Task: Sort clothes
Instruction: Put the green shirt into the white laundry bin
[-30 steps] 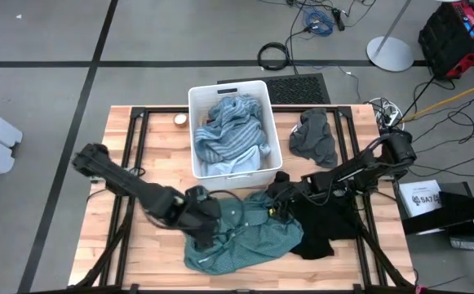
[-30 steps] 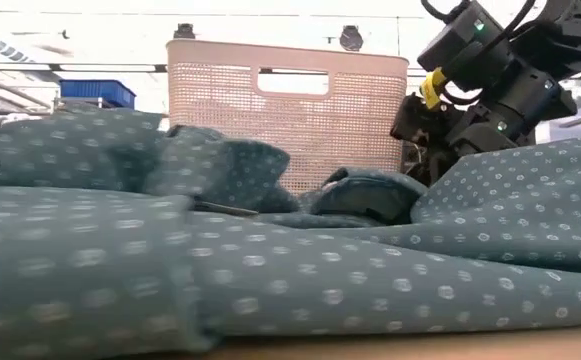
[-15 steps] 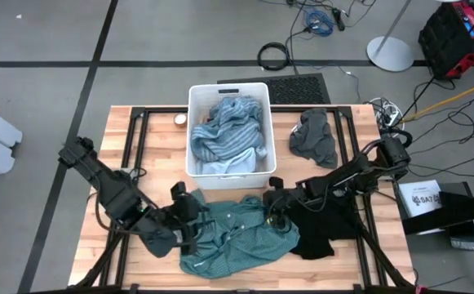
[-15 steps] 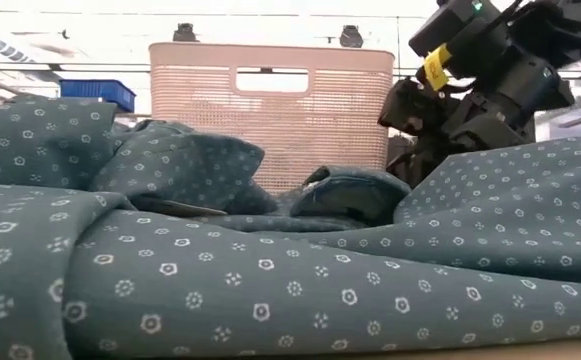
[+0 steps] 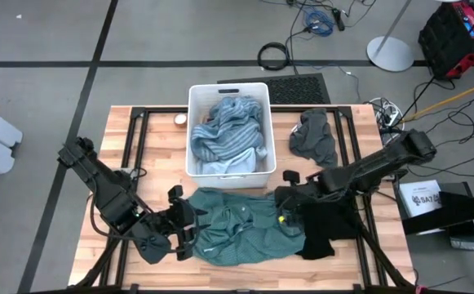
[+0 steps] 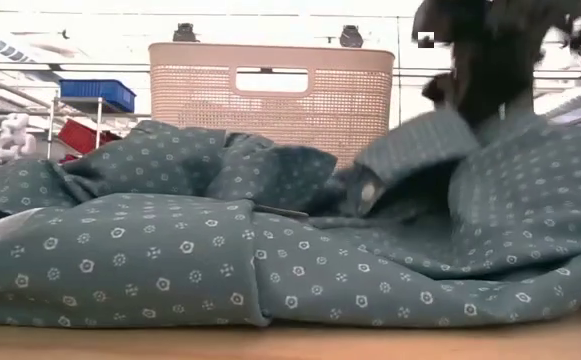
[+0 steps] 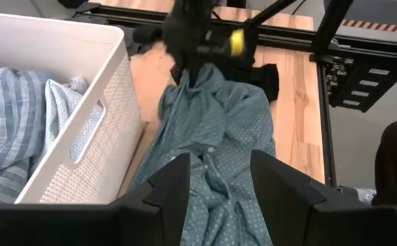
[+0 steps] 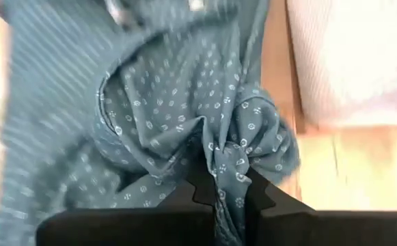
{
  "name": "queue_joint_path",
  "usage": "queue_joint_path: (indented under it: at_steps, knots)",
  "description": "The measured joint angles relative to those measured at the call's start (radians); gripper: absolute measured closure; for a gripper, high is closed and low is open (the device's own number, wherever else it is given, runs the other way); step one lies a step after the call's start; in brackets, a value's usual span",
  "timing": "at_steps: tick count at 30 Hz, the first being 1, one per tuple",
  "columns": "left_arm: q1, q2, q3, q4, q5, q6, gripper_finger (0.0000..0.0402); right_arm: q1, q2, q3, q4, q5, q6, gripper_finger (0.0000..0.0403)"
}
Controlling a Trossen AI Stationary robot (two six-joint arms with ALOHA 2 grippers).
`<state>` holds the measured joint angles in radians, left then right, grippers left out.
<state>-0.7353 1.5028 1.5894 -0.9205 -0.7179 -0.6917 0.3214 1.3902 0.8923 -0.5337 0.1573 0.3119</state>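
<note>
Right gripper (image 5: pixel 284 214): clenched on a bunched fold of the teal green shirt (image 5: pixel 241 235), at the shirt's right end, near the middle of the table's front half. In the right wrist view the fingers (image 8: pixel 201 191) pinch a gathered knot of the dotted cloth (image 8: pixel 184 116) between them.

Left gripper (image 5: pixel 189 231): at the shirt's left end, toward the table's front left. The left wrist view shows its fingers (image 7: pixel 171 184) apart with cloth (image 7: pixel 215 171) lying below them; they do not grip it.

Teal green shirt: spread crumpled along the front half of the table (image 5: pixel 147 135), just in front of the bin; its right edge touches the black garment (image 5: pixel 328 229). In the low view it fills the foreground (image 6: pixel 170 260), one corner lifted at the right.

White bin (image 5: pixel 228 94): at the table's rear centre, holding blue-grey striped (image 5: pixel 220 139) and light blue (image 5: pixel 220 166) pieces.

Dark grey garment (image 5: pixel 314 137): loose on the table, right of the bin, near the rear edge.

Step in hand, as we judge it: folding or gathering the shirt on the table. To do it well we would keep the pinch firm on the fold, raise it just enough to carry it over the shirt's left part, and see that the black garment is not dragged along.
</note>
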Motion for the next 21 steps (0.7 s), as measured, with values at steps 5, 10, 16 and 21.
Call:
queue_joint_path:
  at_steps: [5, 10, 16, 21]
  knots:
    - [0.001, 0.000, 0.000, -0.001, -0.001, 0.025, 0.0238, 0.038, -0.046, 0.091, 0.054, 0.022, 0.105, 0.0397]
    - [0.000, 0.000, -0.001, 0.003, -0.008, 0.051, 0.0238, 0.048, 0.012, 0.118, 0.315, -0.027, 0.142, 0.0397]
    - [-0.005, 0.000, -0.001, 0.007, -0.014, 0.046, 0.0238, 0.046, 0.218, 0.117, 0.642, -0.057, 0.134, 0.0397]
    - [-0.020, 0.000, -0.001, 0.005, -0.014, 0.042, 0.0238, 0.040, 0.419, 0.144, 0.919, -0.032, 0.138, 0.0397]
